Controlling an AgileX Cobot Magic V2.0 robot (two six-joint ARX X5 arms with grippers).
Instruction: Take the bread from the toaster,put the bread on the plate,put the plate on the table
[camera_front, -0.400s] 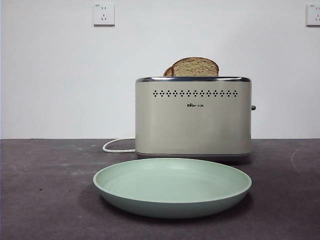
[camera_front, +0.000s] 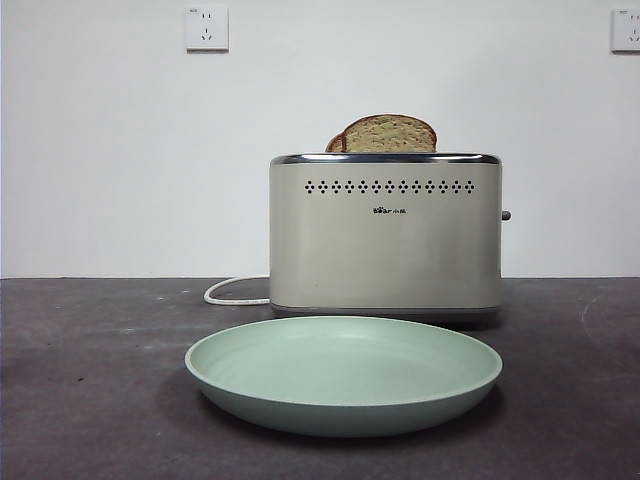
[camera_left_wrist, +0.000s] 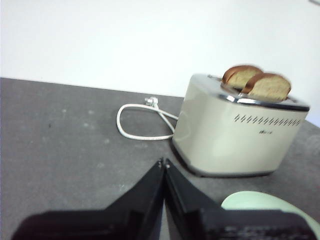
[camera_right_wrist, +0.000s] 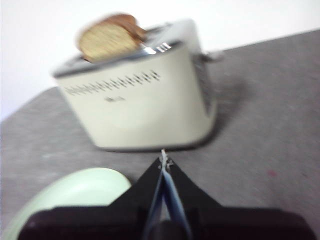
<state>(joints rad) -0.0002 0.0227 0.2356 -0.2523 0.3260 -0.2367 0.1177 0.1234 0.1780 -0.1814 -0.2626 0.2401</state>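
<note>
I had both arms waiting off the work: the left gripper (camera_left_wrist: 164, 162) and the right gripper (camera_right_wrist: 163, 159) each had their jaws pressed together and held nothing, neither near the toaster (camera_front: 385, 235). The bread (camera_front: 390, 134) stood upright in the toaster's slot nearer the plate, only its top showing above the chrome rim, with a narrower slice (camera_left_wrist: 239, 76) in the slot behind it. To lift it well I judged I should open one gripper, come straight down over the front slot, pinch the crust lightly and pull vertically, so the crumb would not tear or drag on the rim. The plate (camera_front: 343, 405) lay empty just in front of the toaster, near the table's front edge. The table (camera_front: 90, 380) was dark and matte with pale scuffs; a white cord (camera_left_wrist: 140, 122) looped behind the toaster, and wall sockets (camera_front: 207, 28) sat on the white wall beyond.
</note>
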